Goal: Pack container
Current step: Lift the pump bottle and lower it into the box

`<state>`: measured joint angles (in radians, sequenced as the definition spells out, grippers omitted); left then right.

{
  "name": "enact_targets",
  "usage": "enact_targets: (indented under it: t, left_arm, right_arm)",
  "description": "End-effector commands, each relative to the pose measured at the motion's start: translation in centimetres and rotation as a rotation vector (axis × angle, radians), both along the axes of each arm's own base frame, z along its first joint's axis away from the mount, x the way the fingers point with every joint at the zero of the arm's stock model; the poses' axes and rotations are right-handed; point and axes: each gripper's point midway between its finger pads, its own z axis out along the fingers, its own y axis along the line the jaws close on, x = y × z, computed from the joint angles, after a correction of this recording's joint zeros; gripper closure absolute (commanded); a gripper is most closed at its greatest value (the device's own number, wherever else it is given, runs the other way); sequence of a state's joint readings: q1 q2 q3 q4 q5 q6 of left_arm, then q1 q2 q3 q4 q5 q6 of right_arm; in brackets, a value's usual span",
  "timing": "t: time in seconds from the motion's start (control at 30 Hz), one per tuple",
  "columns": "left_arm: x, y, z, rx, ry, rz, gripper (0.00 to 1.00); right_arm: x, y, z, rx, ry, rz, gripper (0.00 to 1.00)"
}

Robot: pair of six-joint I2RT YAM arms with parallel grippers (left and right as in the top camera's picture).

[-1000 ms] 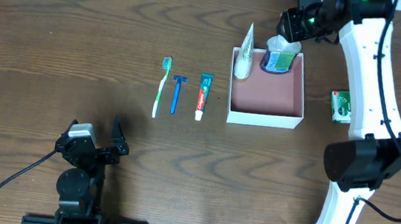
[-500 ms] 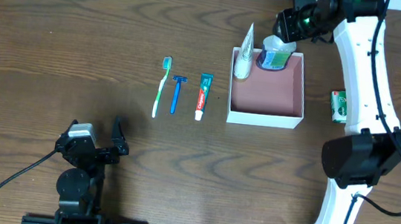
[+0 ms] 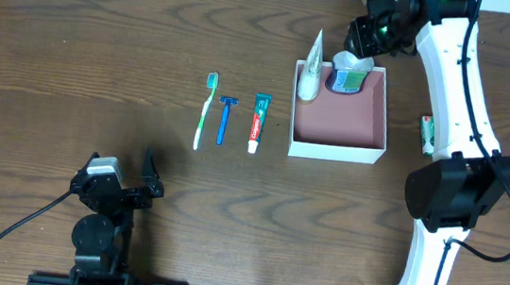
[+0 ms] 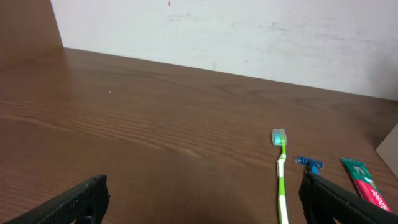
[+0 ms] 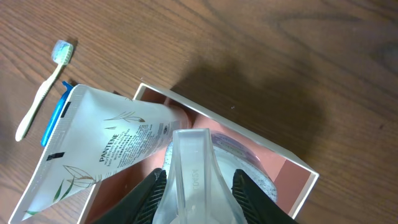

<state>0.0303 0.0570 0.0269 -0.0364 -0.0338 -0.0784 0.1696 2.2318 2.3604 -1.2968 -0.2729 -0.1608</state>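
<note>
The container [image 3: 337,152], a white box with a dusty-pink inside, sits right of centre; its rim also shows in the right wrist view [image 5: 217,118]. A white Pantene tube [image 3: 311,68] [image 5: 106,149] leans in its far left corner. My right gripper [image 3: 366,36] [image 5: 198,186] is shut on the clear cap of a blue-green bottle [image 3: 349,77] [image 5: 196,168], which it holds at the middle of the far side. My left gripper [image 3: 123,181] [image 4: 202,199] is open and empty near the front left.
A green toothbrush [image 3: 204,111] [image 4: 282,180], a blue razor [image 3: 224,118] [image 4: 309,163] and a toothpaste tube [image 3: 258,121] [image 4: 364,183] lie in a row left of the container. A green packet [image 3: 429,132] lies to its right, half hidden by my right arm.
My right gripper has shifted the bottle slightly left and down at the middle of the container's far side. The right arm now covers part of the green packet. The left arm has not moved.
</note>
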Motion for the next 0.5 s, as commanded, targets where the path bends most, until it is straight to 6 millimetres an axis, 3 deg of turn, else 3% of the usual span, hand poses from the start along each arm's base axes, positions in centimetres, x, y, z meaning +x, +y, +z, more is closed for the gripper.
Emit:
enact_targets:
  t: [0.0,0.27,0.47]
  left_arm:
    - [-0.2,0.5,-1.9,0.002,0.056,0.030,0.02]
    - [-0.2,0.5,-1.9,0.002,0.056,0.030,0.02]
    - [-0.2,0.5,-1.9,0.002,0.056,0.030,0.02]
  right_arm:
    - [0.2,0.7,0.2,0.018,-0.006,0.000,0.65]
    - [0.2,0.7,-1.7,0.011,0.042,-0.004,0.66]
    - [0.2,0.7,-1.9,0.010,0.046,-0.003,0.65]
